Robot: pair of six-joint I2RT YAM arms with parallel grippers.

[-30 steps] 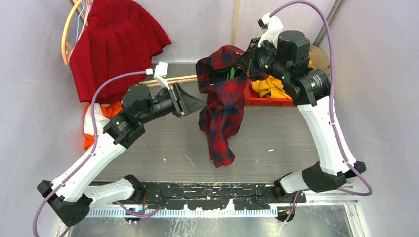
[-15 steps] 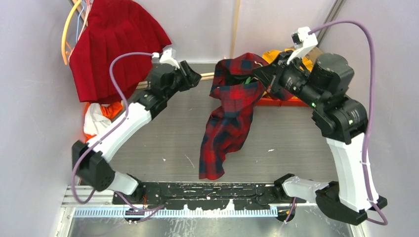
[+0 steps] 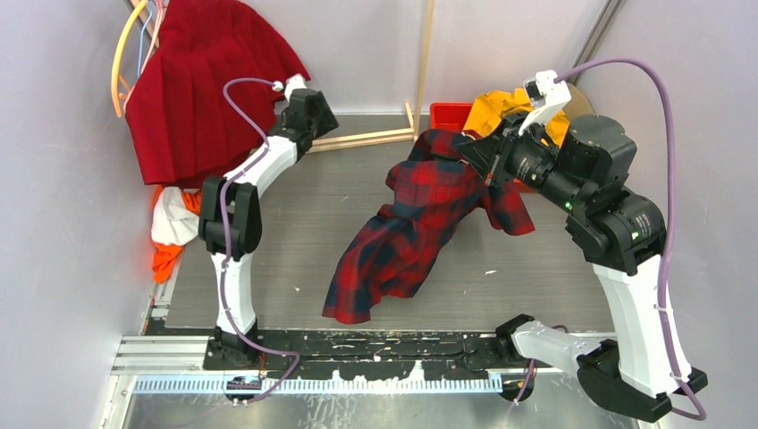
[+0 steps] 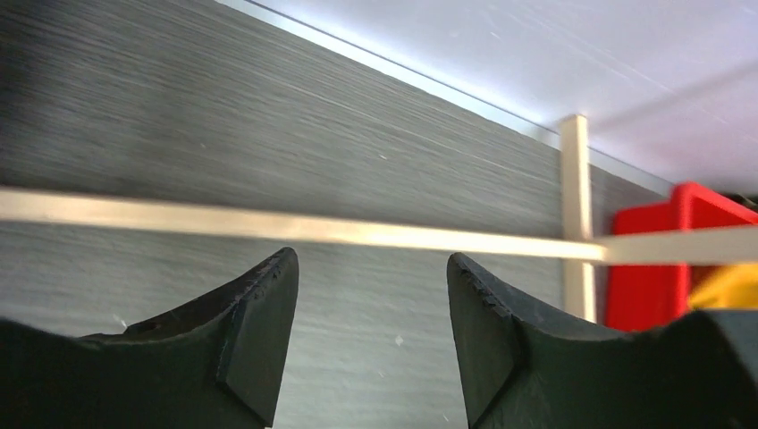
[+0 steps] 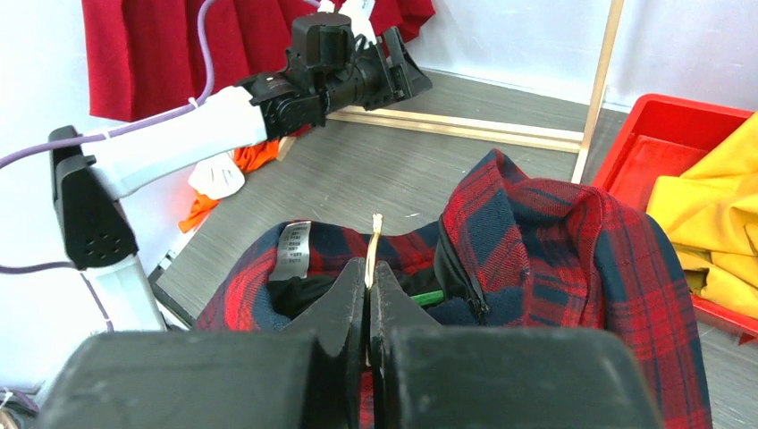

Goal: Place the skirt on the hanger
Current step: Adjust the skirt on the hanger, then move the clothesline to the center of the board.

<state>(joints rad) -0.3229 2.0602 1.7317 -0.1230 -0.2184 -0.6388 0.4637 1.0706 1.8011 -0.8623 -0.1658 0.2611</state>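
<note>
1. Red skirt hung at the upper left of the overhead view, against the back wall and above the table [image 3: 295, 232]. An orange hanger [image 3: 116, 67] looped beside its left edge. The cream hanger could not be picked out there with certainty.
2. Only the right wrist view showed the right gripper [image 5: 368, 299] pinched tight on a thin cream stem [image 5: 372, 246] at the waist of the plaid skirt [image 5: 536, 241]. A green bar [image 5: 427, 298] lay just beside it. Whether that stem belonged to the hanger could not be told.
3. Only the left wrist view showed the left gripper [image 4: 371, 295] with its fingers parted and nothing between them. A wooden rail [image 4: 268, 225] crossed beyond the tips.
4. Overhead, the plaid skirt trailed from the right gripper toward the lower centre.
5. The left gripper sat near the red skirt's right hem, at the back edge by the wooden rail.
6. A red bin [image 3: 447, 114] holding a yellow garment [image 3: 501, 103] crowded the upper right, behind the right gripper.
7. White and orange cloth [image 3: 170, 223] lay at the left edge, below the red skirt.
8. Bare table showed between the left arm and the plaid skirt.
</note>
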